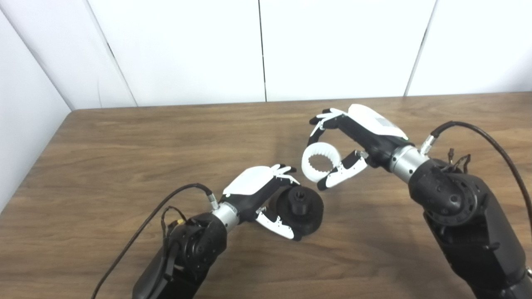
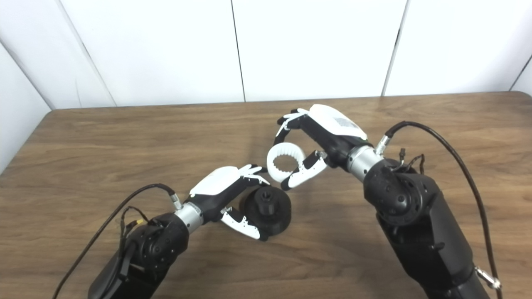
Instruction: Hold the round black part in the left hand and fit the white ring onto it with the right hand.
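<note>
I see the round black part (image 1: 300, 208) low over the wooden table (image 1: 124, 145), near its middle, its raised hub facing up toward the cameras; whether it touches the tabletop I cannot tell. My left hand (image 1: 262, 194) is closed around it, fingers over the far edge and thumb under the near edge. Just above and to the right, apart from it, the white ring (image 1: 321, 161) hangs in the air, toothed inside, pinched by my right hand (image 1: 353, 141) between fingers on top and thumb below. Black cables trail from both wrists.
</note>
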Controlling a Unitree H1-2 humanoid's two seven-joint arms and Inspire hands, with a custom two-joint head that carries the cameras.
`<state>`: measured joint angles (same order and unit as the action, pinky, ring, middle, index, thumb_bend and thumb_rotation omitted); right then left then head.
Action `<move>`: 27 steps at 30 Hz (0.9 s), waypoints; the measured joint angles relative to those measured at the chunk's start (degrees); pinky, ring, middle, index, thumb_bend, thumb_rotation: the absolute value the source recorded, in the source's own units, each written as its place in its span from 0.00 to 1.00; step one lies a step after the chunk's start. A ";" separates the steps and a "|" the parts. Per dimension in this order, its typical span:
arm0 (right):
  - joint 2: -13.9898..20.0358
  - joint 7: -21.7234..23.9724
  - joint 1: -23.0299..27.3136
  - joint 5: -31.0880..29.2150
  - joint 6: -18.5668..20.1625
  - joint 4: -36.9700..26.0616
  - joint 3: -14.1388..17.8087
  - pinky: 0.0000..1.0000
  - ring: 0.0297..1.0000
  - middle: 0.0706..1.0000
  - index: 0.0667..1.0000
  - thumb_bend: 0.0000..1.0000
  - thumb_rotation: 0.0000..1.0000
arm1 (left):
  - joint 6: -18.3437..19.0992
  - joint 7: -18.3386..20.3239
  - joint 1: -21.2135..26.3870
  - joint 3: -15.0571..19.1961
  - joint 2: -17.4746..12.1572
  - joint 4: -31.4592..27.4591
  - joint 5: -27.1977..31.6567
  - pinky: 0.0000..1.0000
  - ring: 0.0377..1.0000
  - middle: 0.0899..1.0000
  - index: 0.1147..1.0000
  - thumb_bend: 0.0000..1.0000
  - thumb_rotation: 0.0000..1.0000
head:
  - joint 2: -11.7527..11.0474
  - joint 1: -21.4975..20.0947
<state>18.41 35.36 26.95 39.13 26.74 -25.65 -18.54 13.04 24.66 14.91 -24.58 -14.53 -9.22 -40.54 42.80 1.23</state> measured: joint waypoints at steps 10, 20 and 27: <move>-0.53 0.87 -0.60 0.60 -0.02 -0.26 -1.71 0.91 0.96 0.84 0.45 0.52 0.16 | 0.01 0.07 0.02 0.01 0.04 0.00 -0.11 0.95 1.00 0.96 0.66 0.88 0.34 | 0.09 0.09; -0.96 1.14 -0.93 0.48 -0.43 -0.24 -3.27 0.91 0.96 0.84 0.45 0.52 0.16 | 0.02 0.05 0.04 0.07 0.06 0.01 -0.13 0.95 1.00 0.96 0.66 0.88 0.33 | 0.18 0.26; -0.98 1.21 -1.43 0.19 -0.50 -0.18 -3.73 0.92 0.96 0.85 0.45 0.52 0.16 | -0.02 0.06 0.04 0.08 0.06 0.01 -0.13 0.95 1.00 0.96 0.66 0.88 0.33 | 0.26 0.53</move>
<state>17.43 36.57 25.53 39.32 26.24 -25.84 -22.27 13.02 24.72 14.95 -24.50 -14.48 -9.21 -40.66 43.07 1.76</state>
